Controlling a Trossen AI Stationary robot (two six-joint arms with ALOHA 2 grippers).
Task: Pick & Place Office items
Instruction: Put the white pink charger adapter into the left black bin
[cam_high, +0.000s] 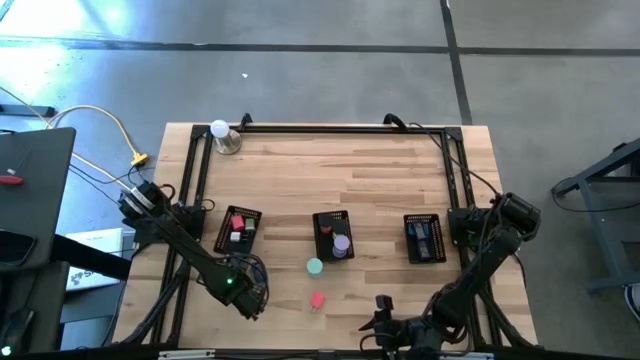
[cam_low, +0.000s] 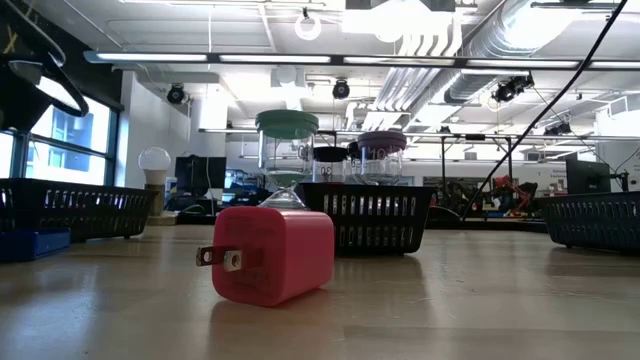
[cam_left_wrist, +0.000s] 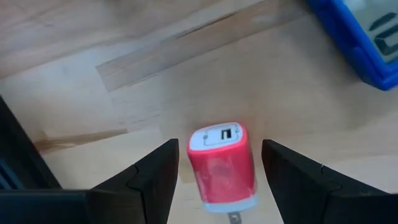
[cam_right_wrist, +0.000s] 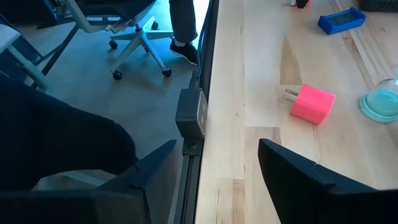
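- Three black mesh trays are set in a row across the middle of the table, and each is already partly filled. Red, green and white blocks lie in the left tray (cam_high: 219, 240), a black cylinder and a purple-capped sand timer in the middle tray (cam_high: 317, 250), and dark blue rectangles in the right tray (cam_high: 409, 252).
- Loose pieces are left on the bare wood: a teal-capped sand timer just in front of the middle tray, and a pink charger (cam_high: 318, 299) nearer the front edge.
- The left gripper (cam_left_wrist: 220, 148) is held over the front left part of the table with its fingers spread. A red charger (cam_left_wrist: 222, 168) is framed between them, lying on the wood and not gripped, with a blue rectangle (cam_left_wrist: 357, 34) near it. This is not the pink charger.
- The right gripper (cam_high: 383, 318) is parked at the front edge, released and holding nothing.
- The sorting is judged well advanced, with a few pieces still to be placed.
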